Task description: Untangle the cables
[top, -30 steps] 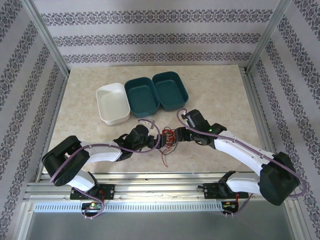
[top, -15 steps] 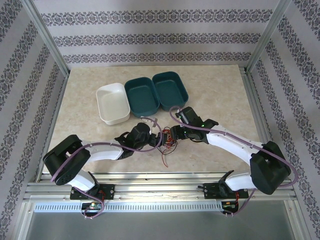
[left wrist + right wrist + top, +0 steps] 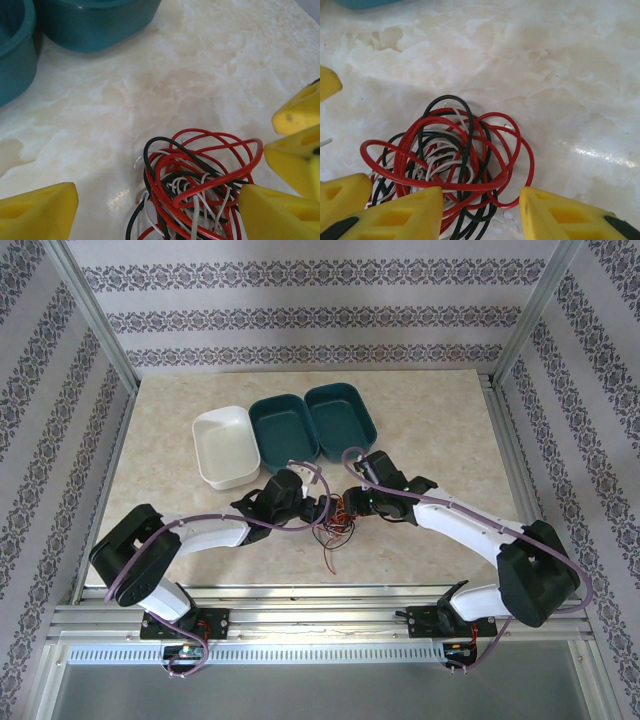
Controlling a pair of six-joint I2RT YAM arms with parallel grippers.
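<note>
The whole table (image 3: 450,410) is viewed from high above and behind the arm bases, facing its far edge. Both wrist views are taken low and very near, angled down at the marbled top. The cables (image 3: 335,522), by the near edge, are shared by all three views.

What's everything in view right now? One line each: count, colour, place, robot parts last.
cables: one tangled bundle, red, black and white, table's near centre, between the hands
white bin: one, white, left end of the bin row
teal bins: two, teal, right of the white bin
table: one, beige marble, under everything
left hand: one, yellow fingers, open astride the bundle
right hand: one, yellow fingers, open, bundle's other side
</note>
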